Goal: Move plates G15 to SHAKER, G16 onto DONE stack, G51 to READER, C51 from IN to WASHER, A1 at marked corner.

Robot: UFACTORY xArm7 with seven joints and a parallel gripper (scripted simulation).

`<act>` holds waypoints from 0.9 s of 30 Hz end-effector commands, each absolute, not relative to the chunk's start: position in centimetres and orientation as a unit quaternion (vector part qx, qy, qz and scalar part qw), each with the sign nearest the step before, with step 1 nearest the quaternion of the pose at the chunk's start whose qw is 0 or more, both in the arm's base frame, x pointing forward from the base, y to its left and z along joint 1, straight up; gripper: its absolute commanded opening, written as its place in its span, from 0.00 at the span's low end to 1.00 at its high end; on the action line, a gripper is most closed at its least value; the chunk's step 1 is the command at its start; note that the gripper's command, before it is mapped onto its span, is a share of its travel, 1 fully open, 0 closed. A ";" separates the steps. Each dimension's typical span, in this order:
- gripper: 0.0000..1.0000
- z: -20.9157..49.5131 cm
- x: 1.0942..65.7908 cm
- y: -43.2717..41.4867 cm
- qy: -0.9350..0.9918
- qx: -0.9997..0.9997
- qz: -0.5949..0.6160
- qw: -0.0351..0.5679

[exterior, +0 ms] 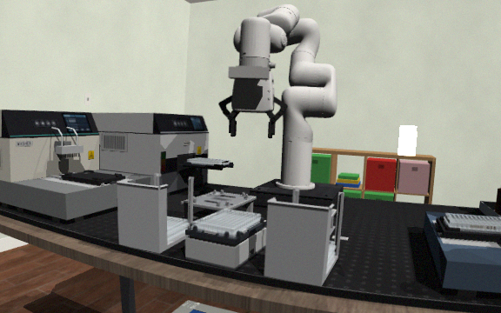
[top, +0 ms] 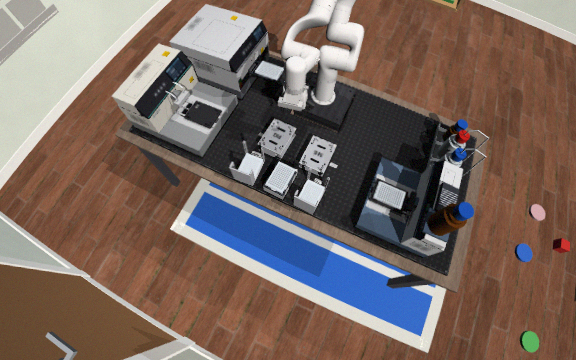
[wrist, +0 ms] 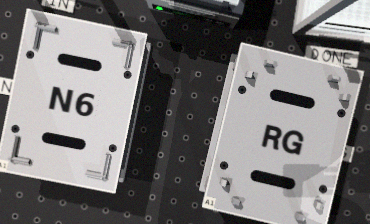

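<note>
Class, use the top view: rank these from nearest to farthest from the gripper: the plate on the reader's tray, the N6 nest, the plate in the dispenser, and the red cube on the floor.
1. Plate on the reader's tray, just beside the open gripper.
2. N6 nest, on the deck in front of it.
3. Plate in the dispenser, toward the bottle end.
4. Red cube, off the table, on the floor.

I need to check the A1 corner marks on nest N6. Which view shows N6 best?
The wrist view: N6 fills the left half from straight above, with its label, corner locators and A1 mark readable. The top view shows N6 as a small grey plate; the exterior view shows it edge-on, half hidden by racks.
</note>
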State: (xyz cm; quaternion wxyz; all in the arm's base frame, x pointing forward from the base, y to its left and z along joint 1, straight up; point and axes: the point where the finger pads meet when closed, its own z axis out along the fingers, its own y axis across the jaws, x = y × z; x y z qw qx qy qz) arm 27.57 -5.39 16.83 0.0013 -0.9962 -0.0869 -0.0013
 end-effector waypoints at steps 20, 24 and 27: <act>1.00 17.0 24.5 -11.7 -0.241 -0.970 -0.003 0.000; 1.00 17.0 23.9 -12.9 -0.278 -0.960 -0.003 0.000; 1.00 17.0 23.5 -13.7 -0.278 -0.960 -0.003 0.000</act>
